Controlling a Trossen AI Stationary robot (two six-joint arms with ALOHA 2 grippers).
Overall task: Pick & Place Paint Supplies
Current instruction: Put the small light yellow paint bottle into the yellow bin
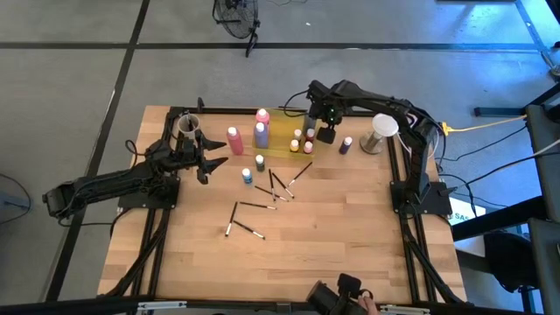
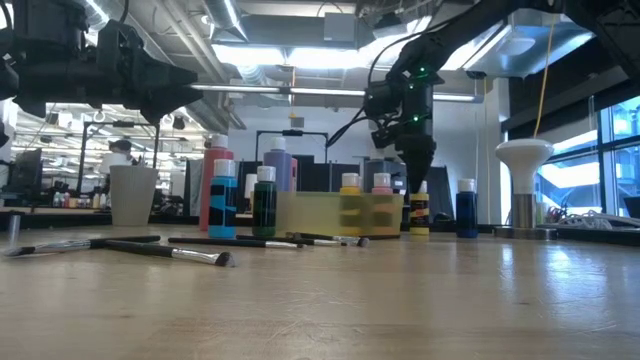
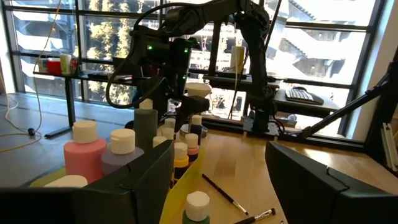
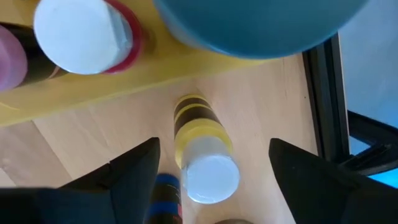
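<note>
Tabletop yellow bottle (image 4: 202,149) between open jaws

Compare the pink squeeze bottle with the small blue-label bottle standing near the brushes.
The pink squeeze bottle is tall and wide; the small blue bottle is short and slim. The pink one stands nearer the left gripper; the blue one stands nearer the brushes. Both stand upright on the table, white-capped.

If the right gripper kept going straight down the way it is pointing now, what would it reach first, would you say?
Most likely the small yellow paint bottle: the open right gripper points down with the bottle's white cap between its fingers. Depth is hard to judge, but nothing else shows in between.
</note>
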